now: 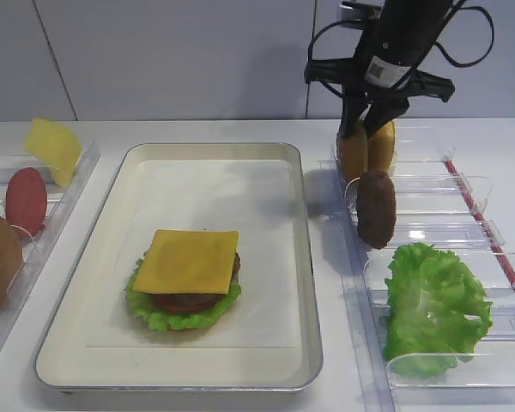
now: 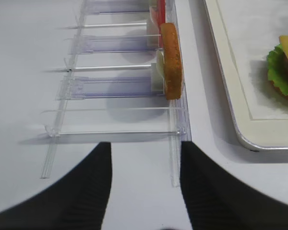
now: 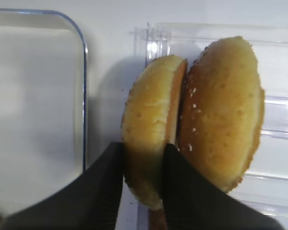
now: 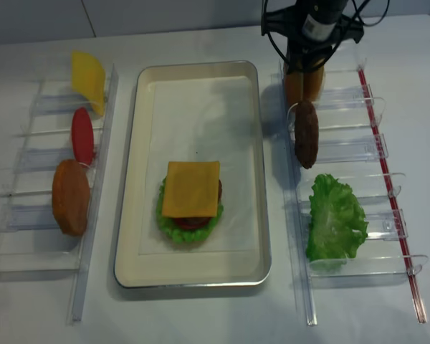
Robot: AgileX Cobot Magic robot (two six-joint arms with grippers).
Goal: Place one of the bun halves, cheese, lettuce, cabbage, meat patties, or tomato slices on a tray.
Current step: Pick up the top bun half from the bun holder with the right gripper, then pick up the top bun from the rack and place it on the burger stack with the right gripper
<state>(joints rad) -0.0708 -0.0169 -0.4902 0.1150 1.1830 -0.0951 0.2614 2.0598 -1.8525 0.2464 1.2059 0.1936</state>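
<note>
Racks [image 1: 429,215] are clear glossy plastic, the tray [image 1: 305,257] is cream with a shiny metal rim and a matt white paper liner. Bun halves [image 3: 182,120] look matt and seed-speckled, lettuce [image 1: 433,300] glossy and ruffled, patty [image 1: 376,208] rough, cheese [image 1: 189,260] smooth, surface [image 1: 240,129] matt white.

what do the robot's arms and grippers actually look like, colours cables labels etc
The right arm is black, with loose black cables looping around it, a black crossbar bracket and a small white barcode-style label. The right gripper has matte black tapered fingers. The left gripper shows two black fingers with finely ribbed surfaces.
</note>
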